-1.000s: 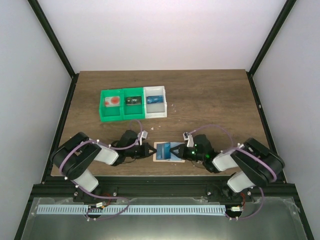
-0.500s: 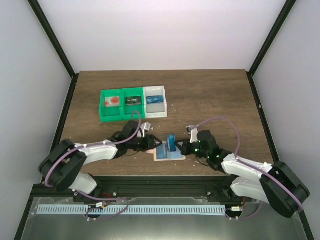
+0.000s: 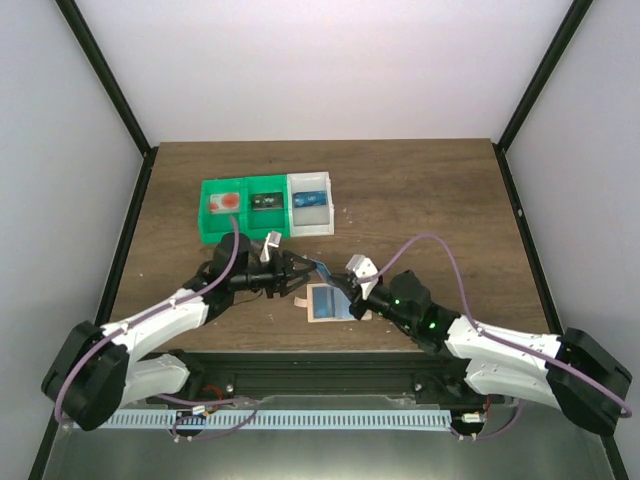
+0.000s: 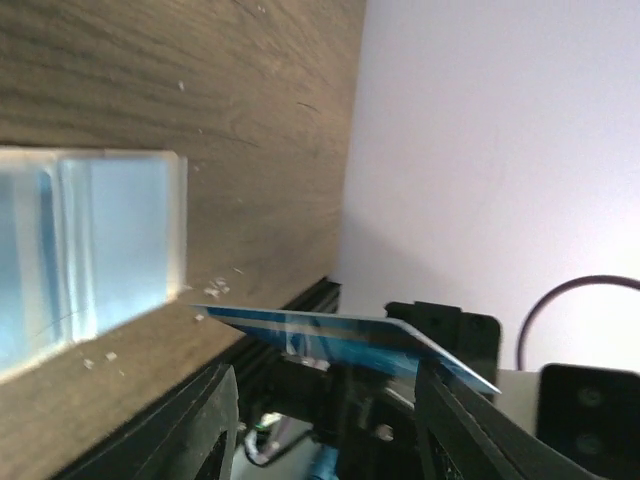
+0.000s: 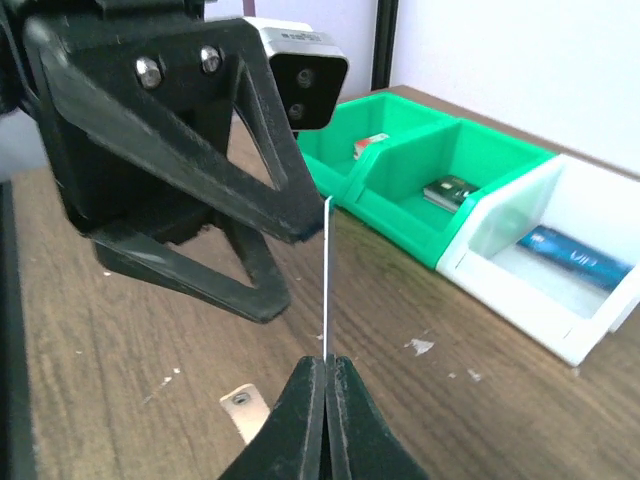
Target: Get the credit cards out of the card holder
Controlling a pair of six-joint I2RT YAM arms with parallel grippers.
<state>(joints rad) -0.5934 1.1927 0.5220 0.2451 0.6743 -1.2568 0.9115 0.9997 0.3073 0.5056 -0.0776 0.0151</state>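
My right gripper (image 5: 326, 362) is shut on a thin blue credit card (image 5: 326, 285), seen edge-on in the right wrist view and held above the table (image 3: 420, 210). The left gripper (image 3: 297, 272) is open. The card's (image 4: 340, 335) far end lies between its fingers (image 4: 200, 425), close to one tip; I cannot tell whether it touches. The tan card holder (image 3: 328, 302) lies flat on the table below the grippers, with a light blue card face (image 4: 100, 240) showing in it. Its tab (image 5: 245, 412) shows beside my right fingers.
A green two-compartment bin (image 3: 243, 210) and a white bin (image 3: 311, 205) stand side by side behind the grippers, each compartment holding a small item. White crumbs (image 5: 418, 346) dot the wood. Black frame posts and the near rail (image 3: 330, 360) border the table.
The left gripper has opened and let go. The right gripper has drawn the blue card up and back from the holder, which still lies flat. Both arms rose.
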